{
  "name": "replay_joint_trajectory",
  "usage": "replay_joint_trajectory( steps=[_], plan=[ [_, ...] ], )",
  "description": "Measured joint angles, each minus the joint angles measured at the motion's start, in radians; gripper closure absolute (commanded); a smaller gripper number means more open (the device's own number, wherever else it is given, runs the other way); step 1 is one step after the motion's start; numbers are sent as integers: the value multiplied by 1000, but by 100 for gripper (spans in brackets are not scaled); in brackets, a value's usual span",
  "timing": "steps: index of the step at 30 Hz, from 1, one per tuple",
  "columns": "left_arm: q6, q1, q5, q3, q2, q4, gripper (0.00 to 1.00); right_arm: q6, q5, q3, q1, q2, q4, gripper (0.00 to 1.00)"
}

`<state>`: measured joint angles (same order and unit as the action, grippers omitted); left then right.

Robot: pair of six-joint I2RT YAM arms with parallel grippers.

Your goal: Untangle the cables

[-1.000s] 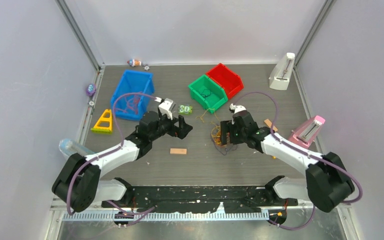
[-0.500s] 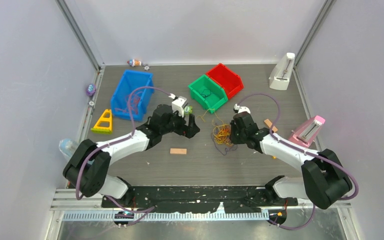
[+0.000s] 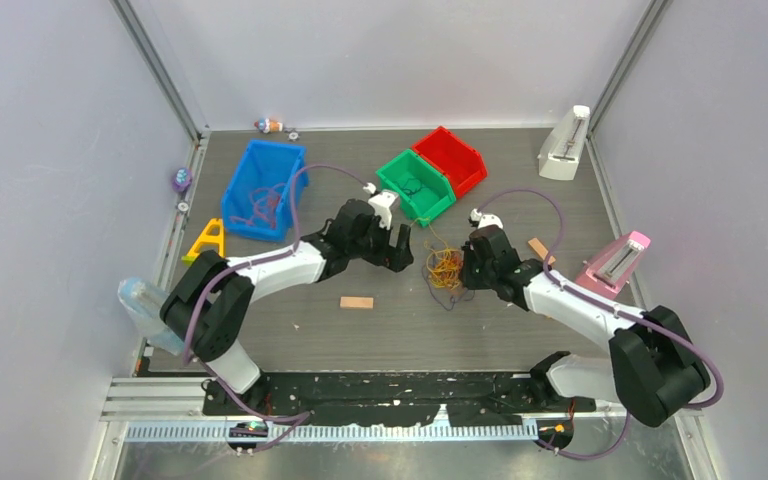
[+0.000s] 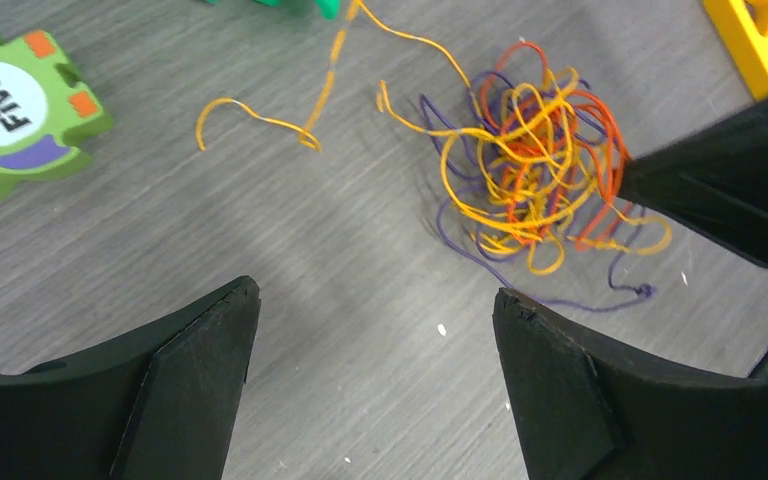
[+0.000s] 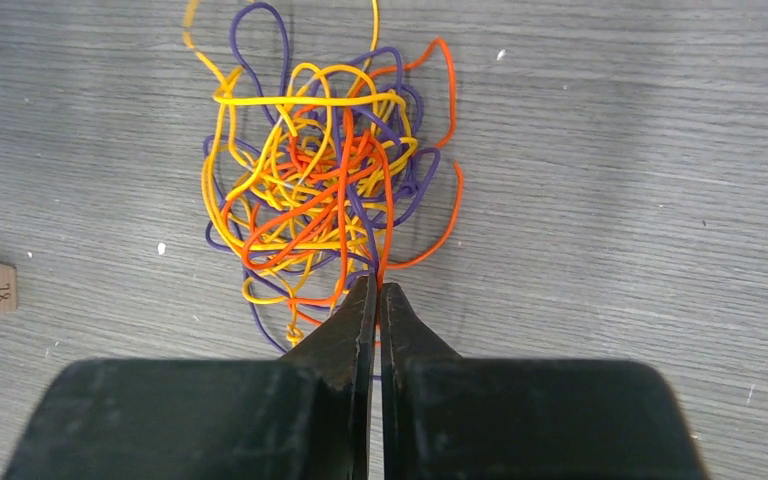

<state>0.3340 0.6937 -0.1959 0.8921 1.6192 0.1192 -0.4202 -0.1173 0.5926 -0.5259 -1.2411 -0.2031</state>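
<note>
The cables (image 3: 445,268) lie as one tangled heap of orange, yellow, red-orange and purple strands on the grey table, mid-right. My right gripper (image 3: 463,275) sits at the heap's right edge. In the right wrist view it (image 5: 379,285) is shut on a red-orange strand at the near rim of the cables (image 5: 315,190). My left gripper (image 3: 400,250) hovers just left of the heap. Seen from its wrist, the left gripper (image 4: 375,295) is open over bare table, with the cables (image 4: 535,170) ahead to the right. A loose orange strand (image 4: 260,118) trails left of the heap.
A blue bin (image 3: 260,185) holding strands stands back left, with a green bin (image 3: 415,185) and a red bin (image 3: 450,158) behind the heap. A wooden block (image 3: 356,302), a yellow triangle (image 3: 207,243), a green "Five" piece (image 4: 15,110) and two metronomes (image 3: 565,145), (image 3: 615,262) are around.
My right gripper has closed on a strand at the heap's edge. My left arm has swung right, toward the heap, with its jaws still open.
</note>
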Motion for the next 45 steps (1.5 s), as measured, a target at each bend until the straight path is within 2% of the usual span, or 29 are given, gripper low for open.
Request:
replay_joint_trajectory(
  steps=[6,8,10,11,13,14,18,24,26,27,28,29,31,33,37,43,44,45],
  plan=[
    [3,1,113,169,100,-93,13,1,0,0,0,42,-7,95],
    [3,1,144,232,140,-118,18,2,0,0,0,52,-11,95],
    [3,1,163,290,187,-141,34,1,2,0,0,60,-11,95],
    [3,1,167,310,206,-149,50,1,3,0,0,63,-12,94],
    [8,1,167,347,246,-170,90,1,5,0,0,67,-14,94],
    [5,1,166,354,259,-178,100,1,5,0,0,69,-14,94],
    [-5,1,166,304,232,-173,100,1,3,0,0,72,-16,93],
    [-2,1,170,36,-65,-143,100,5,-11,0,0,97,-29,89],
    [-1,1,173,-26,-192,-141,100,10,-14,0,0,98,-30,78],
    [0,0,174,-46,-247,-140,100,13,-16,0,0,98,-31,60],
    [0,0,177,-58,-288,-140,100,16,-16,0,1,98,-33,50],
    [1,-1,186,-71,-331,-141,100,20,-15,0,1,98,-34,31],
    [6,-5,205,-96,-406,-152,100,27,-10,0,3,98,-37,14],
    [14,-14,225,-127,-472,-174,100,33,-2,0,3,97,-37,8],
    [36,-39,265,-204,-594,-214,100,45,6,1,3,85,-37,8],
    [70,-73,313,-274,-736,-263,100,52,-11,30,3,43,-40,14],
    [74,-76,320,-281,-753,-267,93,53,-19,40,3,33,-41,16],
    [77,-80,325,-288,-765,-267,81,55,-28,49,3,23,-40,17]
  ],
)
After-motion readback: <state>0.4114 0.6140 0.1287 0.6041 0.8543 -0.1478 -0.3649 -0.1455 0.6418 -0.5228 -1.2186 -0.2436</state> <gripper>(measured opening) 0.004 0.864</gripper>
